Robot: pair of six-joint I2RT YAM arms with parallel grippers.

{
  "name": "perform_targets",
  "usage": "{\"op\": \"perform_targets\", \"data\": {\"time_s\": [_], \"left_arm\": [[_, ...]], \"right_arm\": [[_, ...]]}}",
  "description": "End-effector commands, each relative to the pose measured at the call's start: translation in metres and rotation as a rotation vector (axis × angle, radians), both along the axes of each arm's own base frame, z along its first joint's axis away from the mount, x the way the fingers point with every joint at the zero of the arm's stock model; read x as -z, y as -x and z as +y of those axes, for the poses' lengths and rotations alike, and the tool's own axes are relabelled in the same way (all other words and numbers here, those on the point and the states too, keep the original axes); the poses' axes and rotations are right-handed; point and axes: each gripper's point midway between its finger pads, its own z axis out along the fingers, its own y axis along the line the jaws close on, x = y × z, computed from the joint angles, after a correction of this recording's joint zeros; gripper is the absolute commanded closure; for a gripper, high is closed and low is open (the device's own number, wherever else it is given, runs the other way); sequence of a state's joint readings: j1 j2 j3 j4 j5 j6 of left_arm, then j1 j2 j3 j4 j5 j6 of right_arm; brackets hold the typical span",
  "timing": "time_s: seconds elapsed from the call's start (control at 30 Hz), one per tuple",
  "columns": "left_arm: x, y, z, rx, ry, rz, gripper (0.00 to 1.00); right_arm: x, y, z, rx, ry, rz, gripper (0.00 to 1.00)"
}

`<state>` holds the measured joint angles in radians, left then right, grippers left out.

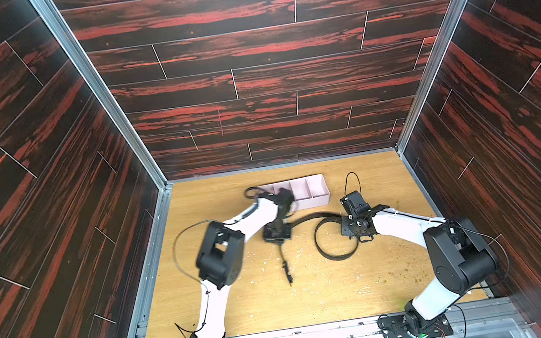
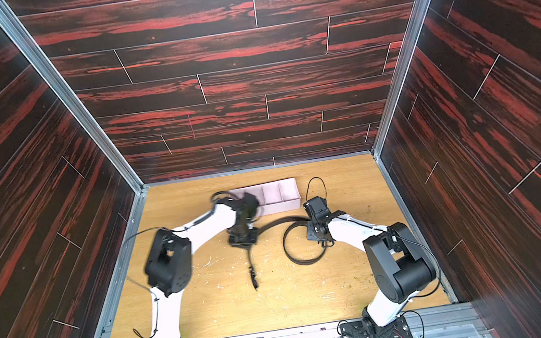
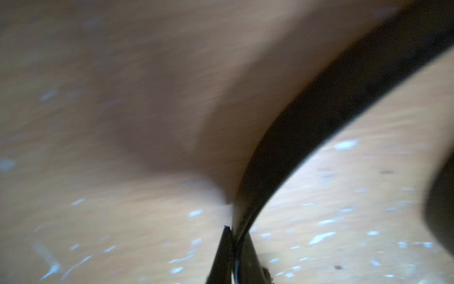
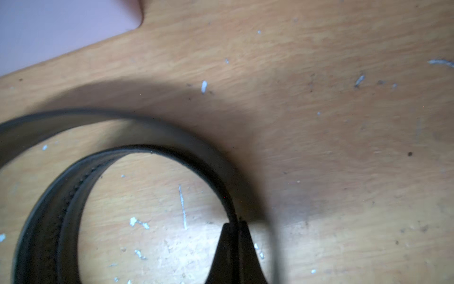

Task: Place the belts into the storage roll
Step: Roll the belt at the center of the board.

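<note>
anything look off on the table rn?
Nothing spilled or broken. The table is scuffed, with white flecks and a few dark specks. The belt is outside the storage tray, curled in a loose loop and pinched by both the left gripper and the right gripper.

The black belt (image 1: 307,219) curves into a loop near the pale pink divided tray (image 1: 315,202), outside it.
</note>
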<state>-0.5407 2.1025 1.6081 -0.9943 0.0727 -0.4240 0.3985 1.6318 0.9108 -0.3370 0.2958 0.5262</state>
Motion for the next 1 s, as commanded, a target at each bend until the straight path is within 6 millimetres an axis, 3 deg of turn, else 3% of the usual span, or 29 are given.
{"op": "perform_targets", "data": {"time_s": [0.0,0.2,0.33,0.53,0.7,0.87,0.97], "left_arm": [[-0.022,0.011,0.04,-0.088,-0.044,-0.004,1.0],[-0.02,0.038,0.086,-0.222,-0.085,0.046,1.0],[-0.019,0.056,0.095,-0.336,-0.036,0.071,1.0],[-0.013,0.064,0.044,-0.469,0.198,0.119,0.96],[-0.024,0.069,-0.008,-0.502,0.291,0.077,0.96],[-0.017,0.066,-0.057,-0.69,0.488,0.046,0.95],[-0.016,0.072,-0.079,-0.702,0.465,0.047,0.96]], "right_arm": [[0.0,-0.006,-0.004,0.017,0.024,0.011,1.0],[0.002,-0.015,0.002,0.011,0.008,0.015,1.0],[0.003,-0.022,0.009,0.011,-0.011,0.019,1.0],[0.002,-0.027,0.015,0.012,-0.034,0.017,1.0],[0.002,-0.026,0.017,0.012,-0.034,0.02,1.0],[0.004,-0.025,0.018,0.012,-0.04,0.025,1.0],[0.006,-0.024,0.023,0.0,-0.047,0.028,1.0]]}}
